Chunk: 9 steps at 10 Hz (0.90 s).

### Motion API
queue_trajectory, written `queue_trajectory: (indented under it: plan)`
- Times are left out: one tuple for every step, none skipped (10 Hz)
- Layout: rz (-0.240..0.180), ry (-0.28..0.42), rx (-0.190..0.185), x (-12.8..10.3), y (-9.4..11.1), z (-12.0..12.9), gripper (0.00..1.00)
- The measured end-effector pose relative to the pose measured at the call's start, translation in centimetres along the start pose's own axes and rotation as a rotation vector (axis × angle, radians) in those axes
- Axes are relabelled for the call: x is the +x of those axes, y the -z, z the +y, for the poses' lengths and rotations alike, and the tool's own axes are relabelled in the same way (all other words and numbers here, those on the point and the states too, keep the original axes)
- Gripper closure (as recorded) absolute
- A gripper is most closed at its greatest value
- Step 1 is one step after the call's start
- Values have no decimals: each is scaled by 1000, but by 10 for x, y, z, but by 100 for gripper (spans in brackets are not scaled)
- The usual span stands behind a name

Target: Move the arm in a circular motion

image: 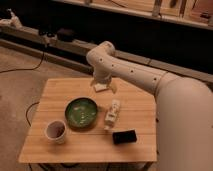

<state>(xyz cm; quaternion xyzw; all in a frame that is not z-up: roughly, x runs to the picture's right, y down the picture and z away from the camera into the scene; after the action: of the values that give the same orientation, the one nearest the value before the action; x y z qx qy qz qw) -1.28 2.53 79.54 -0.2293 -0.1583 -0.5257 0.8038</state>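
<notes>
You see white arm (150, 80) reaching over far table (65, 90) edge; gripper (102, 82) hangs high above middle of table; finger state unclear. Green bowl (81, 112) nearer.

The arm (150, 80) has a smooth, white, plastic-looking shell with a soft sheen, dotted with small dark spots; its gripper (102, 82), high above the middle of the table, looks equally smooth and pale. The table (65, 92) is light wood with a matt, planked top. The green bowl (81, 112) looks glazed and glossy. The cup (55, 131) is white and smooth outside, dark inside. The pale packet (113, 114) looks like matt wrapping. The black slab (124, 136) is smooth and slightly shiny. The floor (20, 90) looks like rough, dull carpet
</notes>
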Motion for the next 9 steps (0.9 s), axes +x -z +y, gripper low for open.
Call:
queue_trajectory:
  plan:
    - [-22, 11, 17, -33, 5, 8, 20]
    - [-65, 14, 33, -69, 10, 23, 20]
    - [-119, 5, 32, -101, 12, 47, 20]
    - [-176, -25, 17, -126, 10, 79, 20]
    - [-222, -67, 6, -143, 10, 107, 20]
    - [-257, -129, 0, -151, 10, 136, 20]
    - [-272, -196, 1, -149, 11, 162, 20]
    - [-271, -277, 2, -137, 13, 192, 20]
    - [-258, -333, 5, -121, 13, 214, 20]
